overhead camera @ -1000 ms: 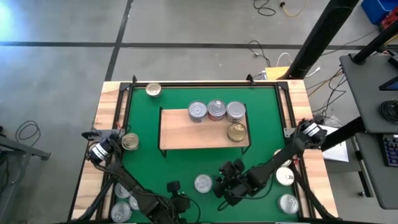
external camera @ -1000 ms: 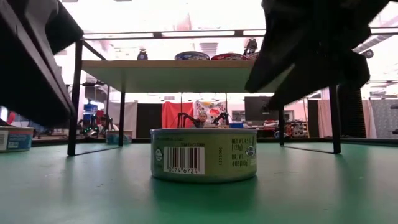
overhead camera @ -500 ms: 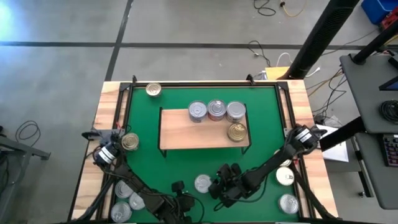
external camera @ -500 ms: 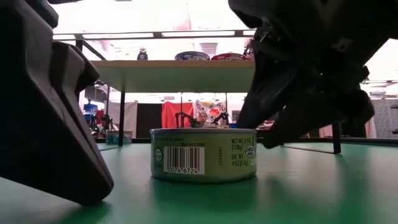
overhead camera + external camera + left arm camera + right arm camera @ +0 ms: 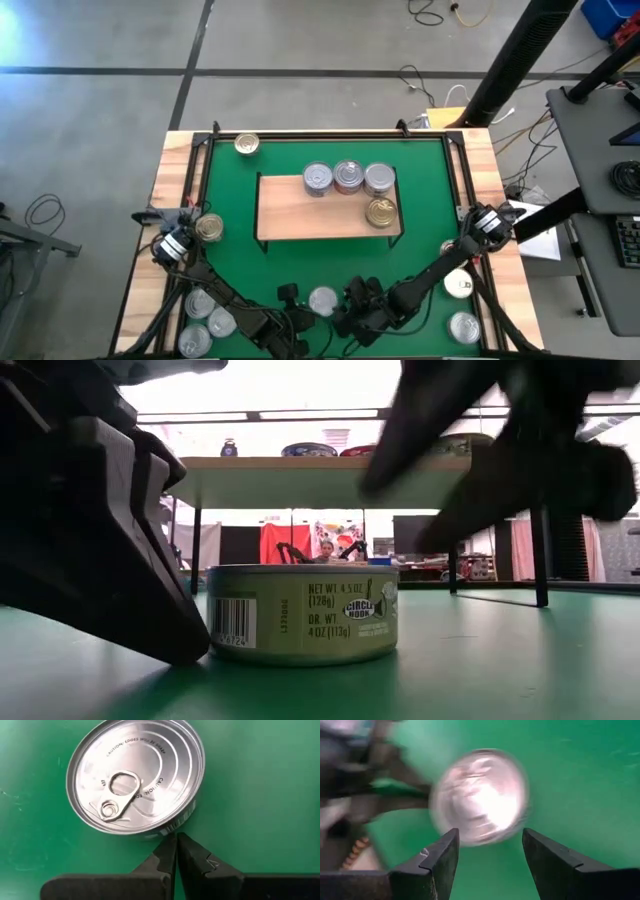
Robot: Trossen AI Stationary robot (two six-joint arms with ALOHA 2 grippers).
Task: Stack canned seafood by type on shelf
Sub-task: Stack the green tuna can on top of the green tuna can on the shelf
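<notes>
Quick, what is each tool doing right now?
Left tool: closed, empty, tips against the silver tin.
Right tool: open, empty, near that tin.

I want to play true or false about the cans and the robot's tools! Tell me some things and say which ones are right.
1. Four tins sit on the wooden shelf. True.
2. The left tool is wide open. False: its two fingers are pressed together, right beside a silver tin.
3. The right tool is open, and the silver tin is in front of it. True.
4. The mat under the shelf is red. False: it is green.
5. A gold tin sits near the far corner of the mat. True.
</notes>
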